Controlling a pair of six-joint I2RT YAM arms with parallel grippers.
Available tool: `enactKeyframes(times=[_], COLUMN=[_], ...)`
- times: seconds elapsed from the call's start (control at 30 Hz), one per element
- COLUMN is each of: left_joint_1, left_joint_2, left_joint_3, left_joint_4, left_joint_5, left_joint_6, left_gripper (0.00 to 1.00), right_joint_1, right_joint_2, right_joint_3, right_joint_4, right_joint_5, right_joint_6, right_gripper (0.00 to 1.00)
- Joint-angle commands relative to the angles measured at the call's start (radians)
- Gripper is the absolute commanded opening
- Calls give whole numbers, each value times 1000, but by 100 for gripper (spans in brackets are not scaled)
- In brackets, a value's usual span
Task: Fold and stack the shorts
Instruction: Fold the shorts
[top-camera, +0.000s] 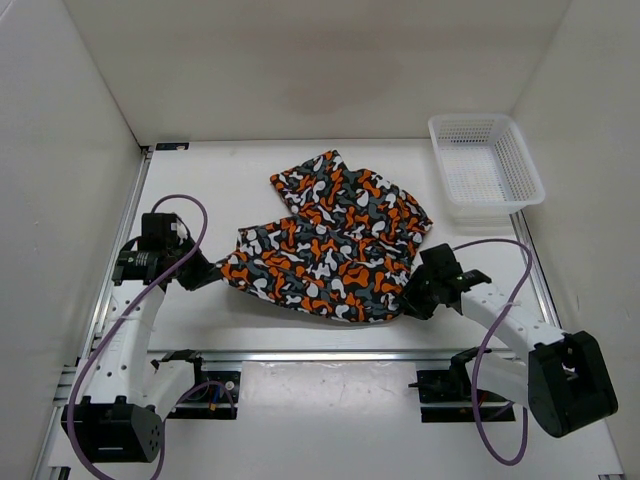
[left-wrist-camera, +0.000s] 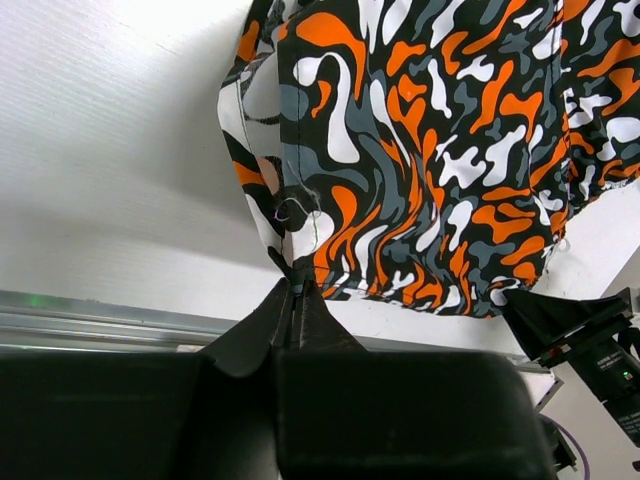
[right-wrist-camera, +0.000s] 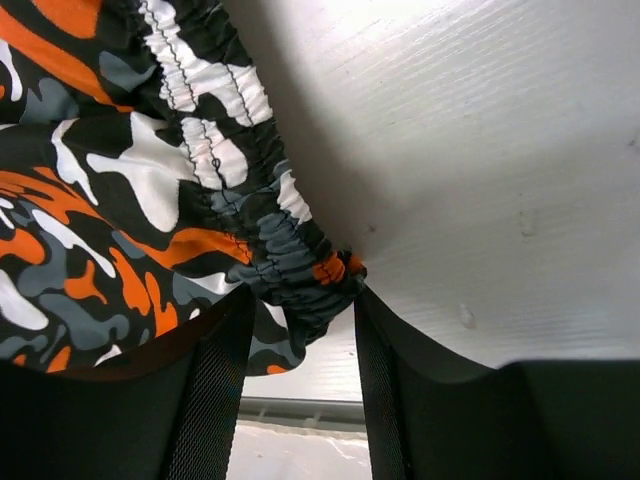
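left arm (top-camera: 135, 330): white, bent up along the left side of the table (top-camera: 250, 180), its black wrist reaching right toward the cloth.
left gripper (top-camera: 212, 272): clenched on the left near corner of the shorts (top-camera: 335, 240). Seen from its own wrist, the fingers (left-wrist-camera: 250, 335) meet tip to tip with a stitched hem pinched between them.
shorts: in the middle of the table, stretched between the two grippers. They lie rumpled and slanted, with one leg pointing toward the back wall.
right gripper (top-camera: 410, 298): closing on the right near corner of the shorts. Its wrist view shows a bunch of gathered elastic waistband (right-wrist-camera: 290, 270) between the two black fingers (right-wrist-camera: 215, 390).
right arm (top-camera: 510, 325): white, angled in from the near right.
basket (top-camera: 485, 165): white mesh, at the back right of the table, near the right edge of the shorts but not touching them.
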Motion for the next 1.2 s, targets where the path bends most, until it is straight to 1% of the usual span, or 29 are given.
enactKeyframes(times=[0.0,0.03,0.07,0.1,0.13,0.17,0.23,0.27,0.3,0.33,0.37,0.4,0.43,0.47,0.5,0.57,0.6,0.63,0.7,0.73,0.77,0.8,0.83,0.9,0.97,1.0,1.07,1.1,1.17], left_joint_1=[7,7,7,7,7,7,7,7,7,7,25,36,47,59,84,84,84,84,84,84,84,84,84,84,75,75,39,26,-22], left_joint_2=[0,0,0,0,10,23,43,66,79,93,107,139,156,171,200,228,228,228,198,151,132,121,121,136,136,127,91,78,58], left_joint_3=[6,6,6,15,15,53,119,167,281,349,422,578,659,741,900,1057,1120,1202,1227,1236,1256,1283,1373,1481,1590,1606,1615,1615,1606], left_joint_4=[28,28,28,28,28,28,4,-12,-27,-44,-81,-98,-114,-127,-148,-164,-173,-155,-103,-72,-32,-32,-32,-71,-72,-72,-30,-18,2], left_joint_5=[0,0,0,0,0,0,-11,-28,-28,-55,-55,-55,-55,-55,-45,-72,-72,-72,-103,-118,-137,-172,-186,-218,-246,-276,-308,-340,-359], left_joint_6=[10,10,10,10,10,10,10,22,33,33,42,42,53,53,53,53,53,27,15,4,4,4,4,17,28,28,28,28,28], left_gripper=[10,10,10,10,10,10,10,10,10,10,10,10,10,10,10,10,10,10,10,10,10,10,10,10,10,10,10,10,10], right_joint_1=[24,38,38,38,38,38,38,38,38,38,38,38,38,38,38,38,38,38,38,38,38,38,38,38,38,38,38,38,38], right_joint_2=[17,38,51,62,72,72,34,16,-19,-32,-32,-41,-31,-21,5,28,28,28,-2,-16,-29,-55,-67,-105,-141,-151,-179,-179,-204], right_joint_3=[-21,-32,-32,-32,-12,59,164,224,353,426,501,579,744,826,906,1059,1183,1231,1333,1362,1388,1414,1457,1494,1543,1557,1591,1617,1637], right_joint_4=[81,82,95,95,85,13,-70,-108,-175,-206,-234,-289,-320,-349,-413,-472,-496,-527,-527,-536,-537,-537,-546,-546,-546,-535,-535,-546,-572], right_joint_5=[-23,-23,-12,-3,29,60,130,201,233,258,278,287,287,274,260,214,174,148,88,62,1,-22,-48,-108,-187,-208,-239,-239,-222], right_joint_6=[42,56,66,66,36,18,-31,-88,-120,-154,-232,-274,-312,-352,-425,-490,-530,-548,-579,-593,-602,-602,-602,-613,-613,-613,-604,-604,-583], right_gripper=[49,47,38,12,2,0,0,0,0,0,0,0,0,0,0,0,0,0,0,0,0,0,0,0,0,0,0,0,0])
